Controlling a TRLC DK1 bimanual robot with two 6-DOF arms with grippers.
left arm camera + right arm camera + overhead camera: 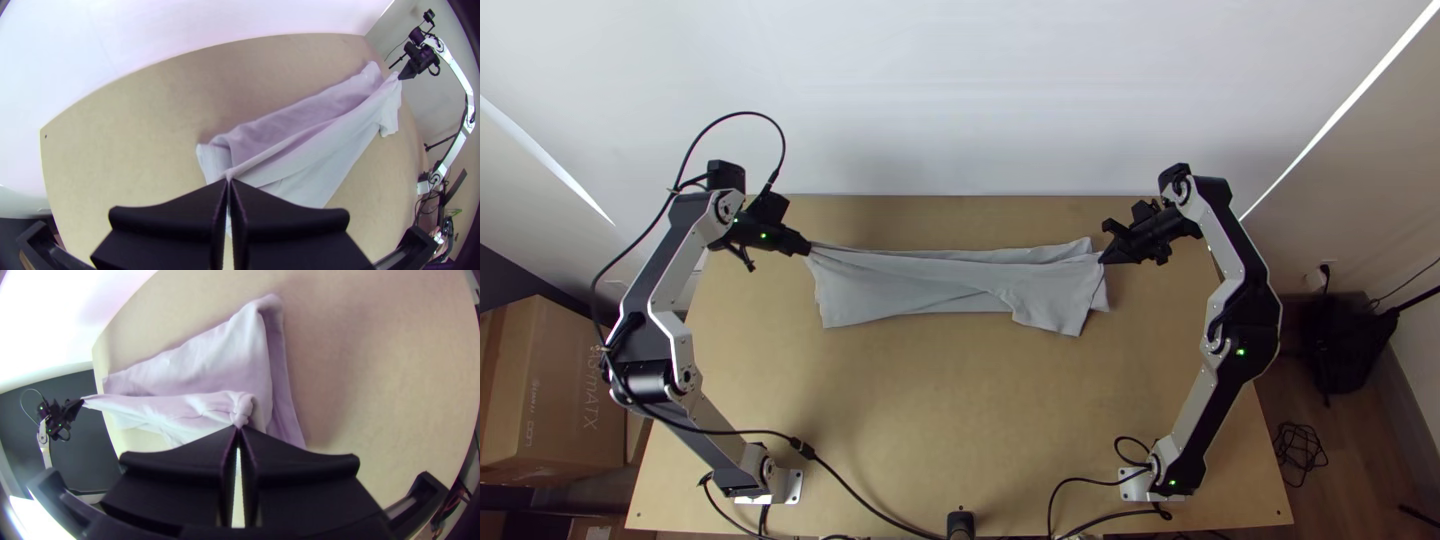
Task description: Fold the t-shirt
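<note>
Both ends of the shirt [910, 290] are pinched: the left claw [808, 249] is closed on one gathered end, the right claw [1102, 261] on the other. The shirt lies as a folded strip, on the far half of the table [930, 390]. Its long axis runs from left to right; where the collar points, I cannot tell. The cloth is probably light, soft and easily creased, so better to grasp it at the corners.

pale grey t-shirt [910, 288], light tan table [940, 400]
</note>
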